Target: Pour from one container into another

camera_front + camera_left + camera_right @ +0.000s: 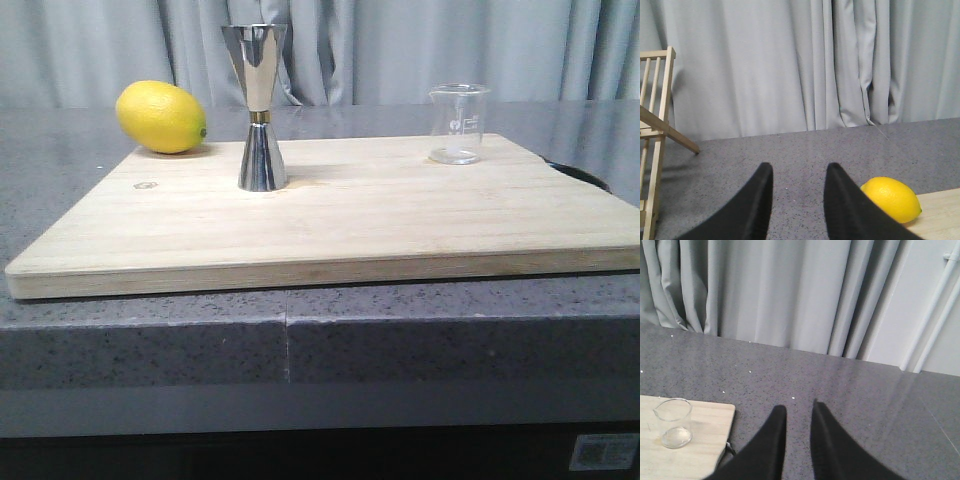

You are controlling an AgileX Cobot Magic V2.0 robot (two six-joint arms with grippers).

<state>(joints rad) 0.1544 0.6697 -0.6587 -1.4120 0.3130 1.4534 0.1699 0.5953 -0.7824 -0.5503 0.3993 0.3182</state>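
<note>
The small clear glass beaker (459,124) stands upright at the back right of the wooden cutting board (330,215); it also shows in the right wrist view as the beaker (673,423) on the board's corner. The tall steel jigger (260,108) with a gold band at its waist stands upright near the board's middle-left. My left gripper (799,172) hangs open over the grey counter, apart from everything. My right gripper (799,410) is open too, beside the board, holding nothing. Neither gripper shows in the front view.
A yellow lemon (161,117) lies at the board's back left corner, seen as the lemon (891,199) beside my left fingers. A wooden rack (654,135) stands further off on the grey stone counter (300,345). Grey curtains hang behind.
</note>
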